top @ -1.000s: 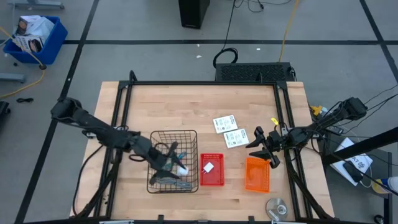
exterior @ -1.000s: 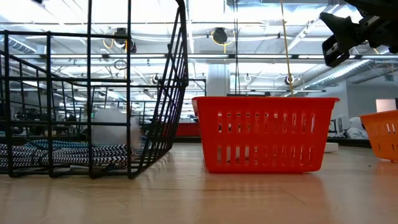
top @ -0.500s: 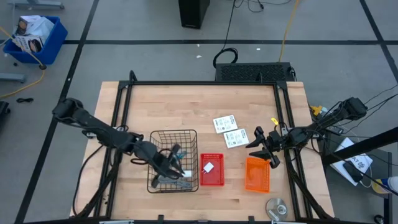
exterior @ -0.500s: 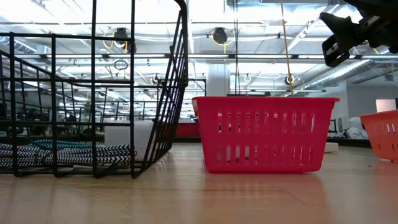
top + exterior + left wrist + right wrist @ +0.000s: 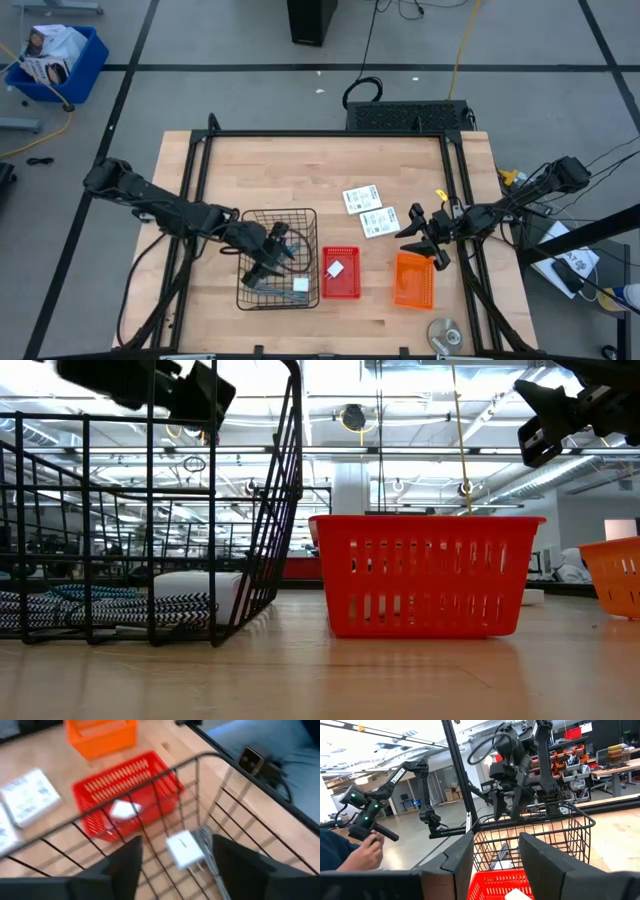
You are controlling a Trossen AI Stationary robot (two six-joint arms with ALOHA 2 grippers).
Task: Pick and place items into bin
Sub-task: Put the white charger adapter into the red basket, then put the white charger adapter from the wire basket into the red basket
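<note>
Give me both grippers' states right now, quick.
Left gripper: jaws open, empty, above the wire basket with a white block lying below.
Right gripper: jaws apart, empty, beside the cards.

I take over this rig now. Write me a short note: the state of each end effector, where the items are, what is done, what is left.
Left end effector: open, empty, above the wire basket.
Right end effector: waits empty above the table between the cards and the orange bin, fingers apart.
Done: one white block lies in the wire basket, beside the cables already there. The other white block is in the red bin.
Left: two white cards with dark print are on the table, right of the wire basket. The orange bin looks empty. The silver disc sits at the front edge.
</note>
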